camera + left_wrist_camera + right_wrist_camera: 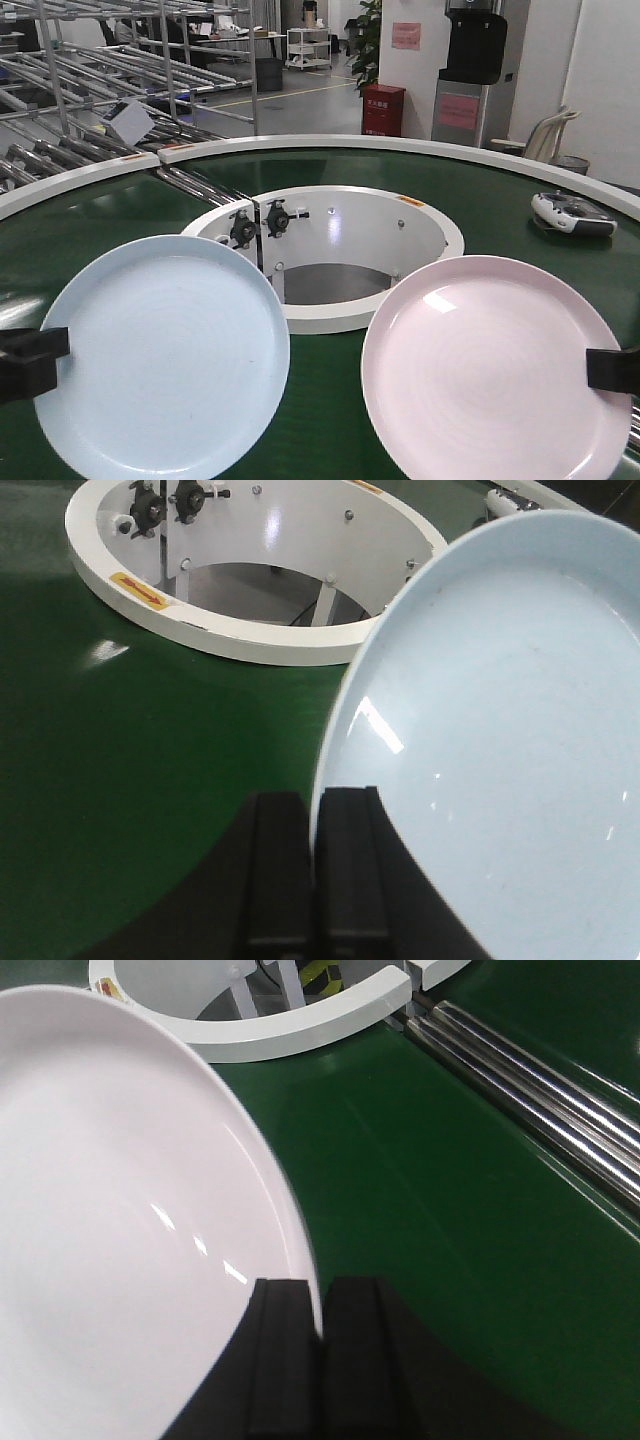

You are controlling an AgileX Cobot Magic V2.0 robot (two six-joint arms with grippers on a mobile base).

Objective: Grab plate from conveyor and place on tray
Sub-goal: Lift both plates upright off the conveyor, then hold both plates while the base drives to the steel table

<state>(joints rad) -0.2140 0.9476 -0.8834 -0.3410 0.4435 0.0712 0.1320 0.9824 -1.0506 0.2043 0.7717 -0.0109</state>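
Left hand [315, 815] clamps blue plate [500, 730], right hand [320, 1305] pink plate [120, 1210]; rims cropped.

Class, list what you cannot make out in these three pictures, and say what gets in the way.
- Tray: in no view.
- Belt beneath blue plate and pink plate: front view, hidden by them.
- Plates' far sides: wrist views, cut off by frame edges.
- White device on belt: front view, too small to identify.

A strip of bare conveyor [325, 420] is left between blue plate [165, 355] and pink plate [495, 365]; farther passage is obstructed by the central opening wall [330, 318].
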